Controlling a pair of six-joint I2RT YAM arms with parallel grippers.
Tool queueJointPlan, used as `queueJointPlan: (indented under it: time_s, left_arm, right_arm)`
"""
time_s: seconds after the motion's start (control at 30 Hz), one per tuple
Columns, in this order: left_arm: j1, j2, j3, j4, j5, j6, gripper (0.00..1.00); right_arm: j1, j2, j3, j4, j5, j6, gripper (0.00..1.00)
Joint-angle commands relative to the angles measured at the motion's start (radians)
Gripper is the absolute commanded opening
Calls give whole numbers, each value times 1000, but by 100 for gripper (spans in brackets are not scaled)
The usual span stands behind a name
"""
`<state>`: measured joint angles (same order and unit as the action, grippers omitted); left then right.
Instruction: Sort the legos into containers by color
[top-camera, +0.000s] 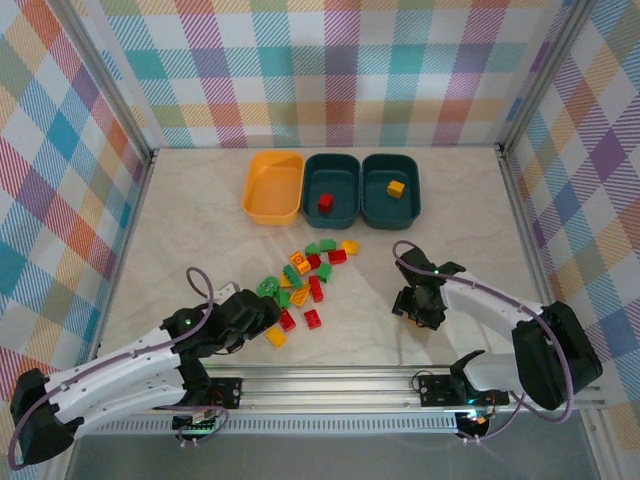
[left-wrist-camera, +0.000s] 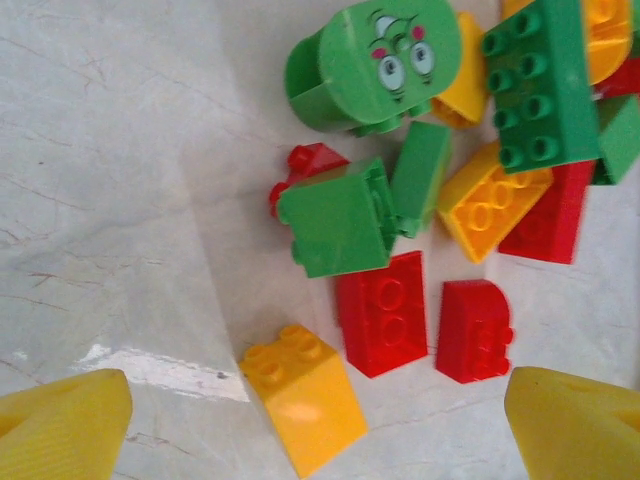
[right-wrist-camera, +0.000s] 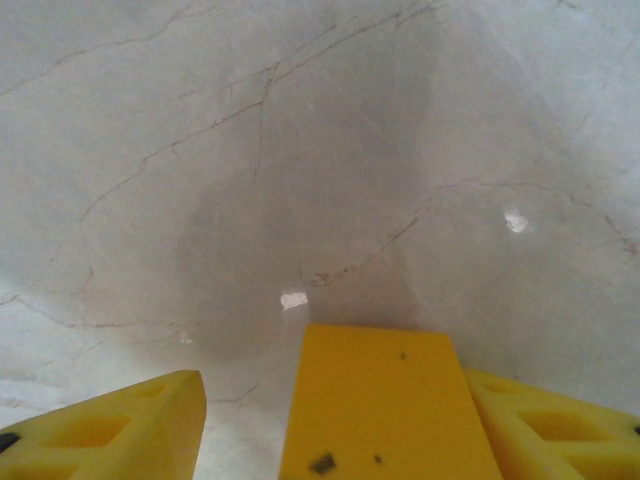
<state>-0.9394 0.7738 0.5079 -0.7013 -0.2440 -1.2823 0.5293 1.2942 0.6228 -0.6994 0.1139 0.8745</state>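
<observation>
The legos lie in a loose pile (top-camera: 305, 285) of green, red and yellow bricks mid-table. At the back stand the containers: an orange-yellow tub (top-camera: 258, 190), a teal tub (top-camera: 345, 192) holding one red brick (top-camera: 325, 202), and a teal tub (top-camera: 408, 195) holding one yellow brick (top-camera: 396, 188). My left gripper (top-camera: 262, 312) is open wide at the pile's near-left edge; a yellow sloped brick (left-wrist-camera: 305, 395) lies on the table between its fingers (left-wrist-camera: 60, 430), touching neither. My right gripper (right-wrist-camera: 340, 410) is open around a yellow brick (right-wrist-camera: 380, 400) that rests against its right finger, with a gap to the left finger (right-wrist-camera: 120, 430).
A green round brick with a face (left-wrist-camera: 375, 65), a green cube (left-wrist-camera: 335, 220) and two red bricks (left-wrist-camera: 385, 310) lie just beyond the left fingers. Metal frame rails (top-camera: 130, 200) and checked walls bound the table. A rail (top-camera: 330, 378) runs along the near edge.
</observation>
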Motion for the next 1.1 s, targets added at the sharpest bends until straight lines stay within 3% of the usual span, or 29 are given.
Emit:
queueJointPlan:
  time_s: [0.0, 0.13, 0.23, 0.33, 0.43, 0.6, 0.73, 0.8, 0.9, 1.0, 1.07]
  left_arm:
    - [17, 26, 24, 20, 14, 34, 97]
    - [32, 34, 21, 35, 25, 42, 97]
    - [53, 33, 28, 37, 36, 57, 97]
    - [87, 33, 46, 20, 46, 82, 99]
    - [146, 28, 62, 26, 80, 124, 100]
    - [276, 39, 67, 53, 190, 189, 100]
    - [343, 94, 57, 104, 291, 208, 100]
    - [354, 139, 72, 118, 315, 223, 100]
    - [361, 208, 125, 90, 315, 259, 100]
    - [366, 266, 176, 71, 302, 297, 100]
    - [369, 306, 207, 57, 286, 324, 100]
  right_arm:
    - [-3, 23, 36, 9, 32, -36, 57]
    - [-2, 20, 50, 20, 37, -54, 34]
    - [-2, -8, 87, 14, 73, -98, 26]
    - [-17, -5, 209, 6, 150, -178, 23]
    - [-92, 64, 359, 86, 133, -253, 21]
    - [-205, 381, 673, 198, 39, -376, 21]
    - [-255, 695, 1052, 17, -42, -450, 25]
    - [-262, 809, 1201, -68, -25, -473, 25]
    - [-276, 920, 1329, -132, -26, -488, 31]
    - [-279, 941, 1364, -136, 4, -503, 57]
    - [-282, 918, 1364, -129, 8, -510, 60]
